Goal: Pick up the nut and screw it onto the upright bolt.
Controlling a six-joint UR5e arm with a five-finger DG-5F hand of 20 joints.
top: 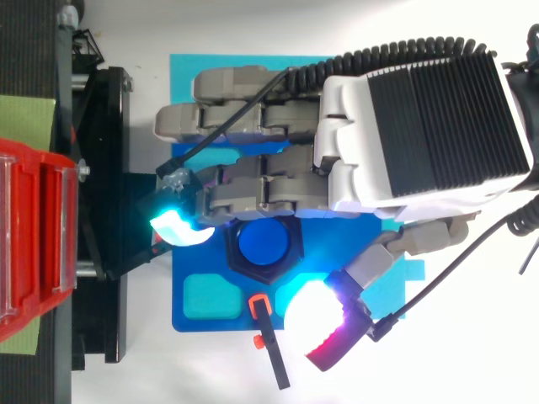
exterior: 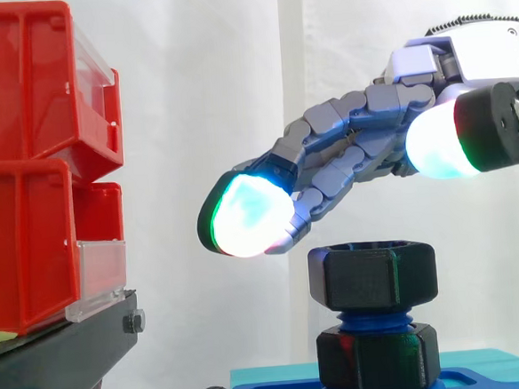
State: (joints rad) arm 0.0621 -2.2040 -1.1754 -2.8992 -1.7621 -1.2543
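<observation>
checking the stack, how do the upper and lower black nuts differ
The upper nut sits at the top of the blue bolt; the lower nut sits at its base on the blue plate. The upper nut looks wider than the lower nut. Both are black and hexagonal.

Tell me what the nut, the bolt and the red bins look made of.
Nut: probably plastic, matte black, soft edges, no metallic shine. Bolt: likely plastic too, solid blue, dull finish. Red bins: glossy moulded plastic, with clear front panels.
</observation>
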